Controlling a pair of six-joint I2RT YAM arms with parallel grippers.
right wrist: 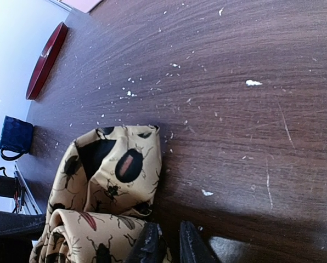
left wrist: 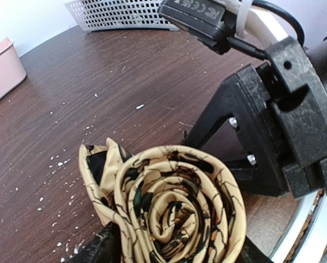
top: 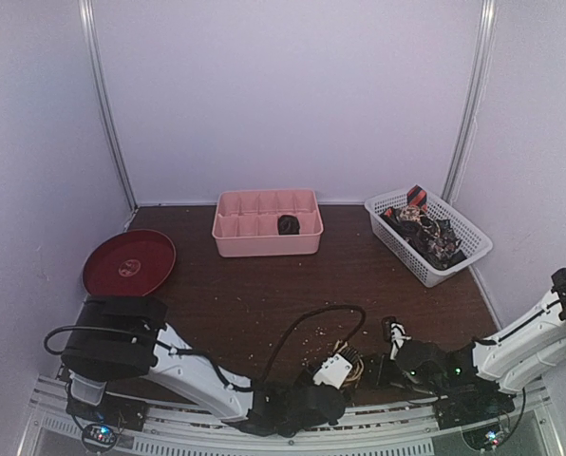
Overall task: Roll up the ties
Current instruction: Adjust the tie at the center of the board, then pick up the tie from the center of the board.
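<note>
A tan tie with a beetle print lies rolled into a spiral on the table's near edge. Its loose end folds out beside the roll. My left gripper is open, one finger at each side of the roll. My right gripper comes in from the right, its fingers almost together and its tips at the roll's edge. A bit of fabric shows in the narrow gap. A dark rolled tie sits in the pink bin. Several more ties lie in the white basket.
A red plate lies at the left of the brown table. Pale crumbs are scattered over the wood. A black cable loops above the left gripper. White walls close in the back and both sides.
</note>
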